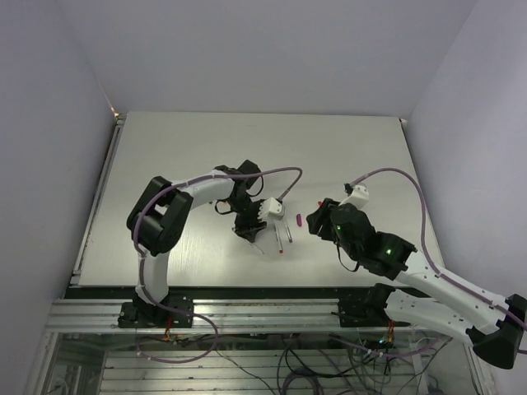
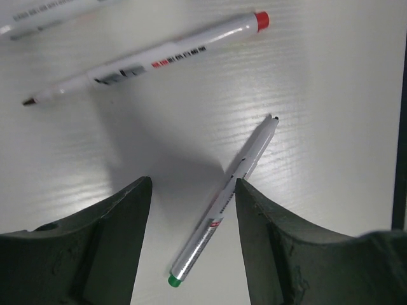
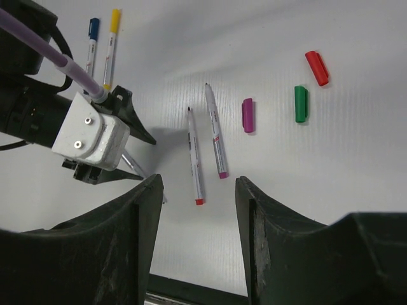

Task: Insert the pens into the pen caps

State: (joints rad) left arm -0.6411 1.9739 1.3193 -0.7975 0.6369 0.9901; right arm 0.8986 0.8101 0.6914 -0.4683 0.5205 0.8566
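While the left end effector point(image 2: 192, 184) hung low over the desk point(image 2: 331, 76), its jaws stood wide apart and held nothing. The green-ended pen point(image 2: 224, 202) lay flat on the surface between its fingers point(image 2: 121, 235), slanting across the gap and close to the right-hand one, so the wrist seemed lined up to close on that pen's barrel. Beyond it, well clear, lay the red-ended pen point(image 2: 152, 60). The right end effector point(image 3: 198, 181) was likewise wide open and empty, poised above the desk and looking down on the rest. The magenta-ended pen point(image 3: 215, 130) lay beside the red-ended one. The blue pen point(image 3: 93, 47) and yellow pen point(image 3: 111, 47) lay side by side farther off, each with a longer coloured end that looked like a cap already fitted. Three loose caps lay apart from the pens: the magenta cap point(image 3: 248, 115), green cap point(image 3: 301, 103) and red cap point(image 3: 316, 68). By my judgement three pens remained uncapped, and the right arm stood near the caps so it could take the green one to meet the pen under the left arm.
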